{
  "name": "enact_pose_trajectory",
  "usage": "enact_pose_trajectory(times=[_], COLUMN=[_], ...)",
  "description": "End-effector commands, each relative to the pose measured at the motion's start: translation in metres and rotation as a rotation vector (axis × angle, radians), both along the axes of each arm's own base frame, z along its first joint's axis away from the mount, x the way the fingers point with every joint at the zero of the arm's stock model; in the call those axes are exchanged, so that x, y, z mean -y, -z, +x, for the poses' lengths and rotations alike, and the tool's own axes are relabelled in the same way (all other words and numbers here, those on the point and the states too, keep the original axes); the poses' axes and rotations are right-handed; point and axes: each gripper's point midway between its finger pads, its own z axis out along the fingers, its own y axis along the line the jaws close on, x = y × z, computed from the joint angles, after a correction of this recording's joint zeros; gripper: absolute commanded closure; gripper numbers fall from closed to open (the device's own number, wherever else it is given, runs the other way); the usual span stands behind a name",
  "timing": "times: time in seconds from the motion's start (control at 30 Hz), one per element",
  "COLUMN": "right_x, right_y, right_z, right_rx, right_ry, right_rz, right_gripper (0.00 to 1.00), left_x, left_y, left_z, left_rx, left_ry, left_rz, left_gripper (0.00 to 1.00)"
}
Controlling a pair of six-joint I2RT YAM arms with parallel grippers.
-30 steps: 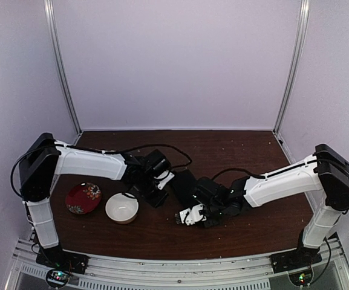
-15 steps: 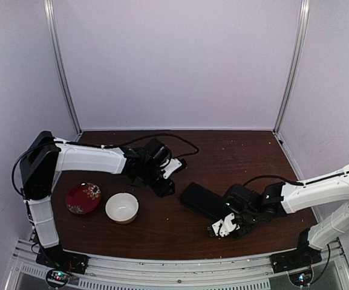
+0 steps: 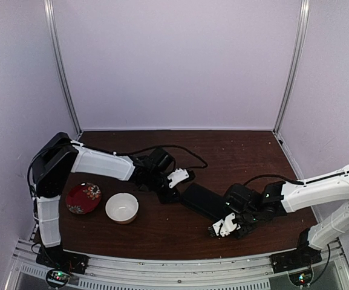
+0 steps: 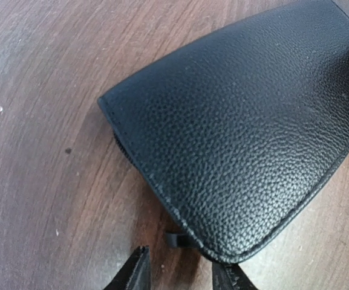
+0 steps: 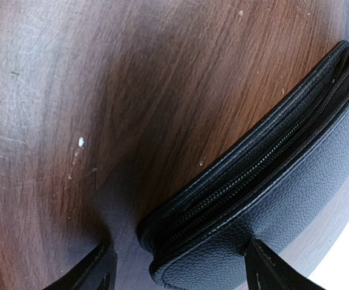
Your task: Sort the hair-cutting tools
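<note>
Slippage looms: left gripper (image 4: 183,273) and right gripper (image 5: 177,263), jaws parted and empty, flank opposite ends of the black grained-leather zipped pouch (image 4: 241,121), which uneven closing could skid.

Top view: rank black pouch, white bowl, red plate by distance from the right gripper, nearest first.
From the right gripper:
1. Black pouch: right beside it, just up and left of the fingers in the view.
2. White bowl: well off to the left, on the left arm's side.
3. Red plate: farthest left, beyond the bowl.
</note>
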Motion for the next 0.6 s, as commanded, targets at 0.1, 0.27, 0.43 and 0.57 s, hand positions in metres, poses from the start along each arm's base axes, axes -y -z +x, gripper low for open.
enact_pose_trajectory(times=[0.1,0.27,0.43,0.57], right_x=[0.009,0.011,0.009,0.009], right_y=[0.009,0.013,0.012,0.014], right_z=[-0.009,-0.01,-0.008,-0.008], right_rx=[-0.067,-0.073,-0.069,-0.075], right_ry=[0.007,0.006,0.027,0.046], right_rz=[-0.052,-0.067,-0.06,-0.052], right_gripper=[0.26,0.26,0.26,0.27], left_x=[0.024,0.026,0.023,0.011], left_y=[0.011,0.022,0.022,0.007], left_z=[0.008,0.008,0.015,0.022], left_rx=[0.032,0.046,0.071,0.109], left_ry=[0.084,0.102,0.085,0.003], left_rz=[-0.06,-0.064,-0.036,-0.018], left_gripper=[0.68,0.78,0.98,1.0])
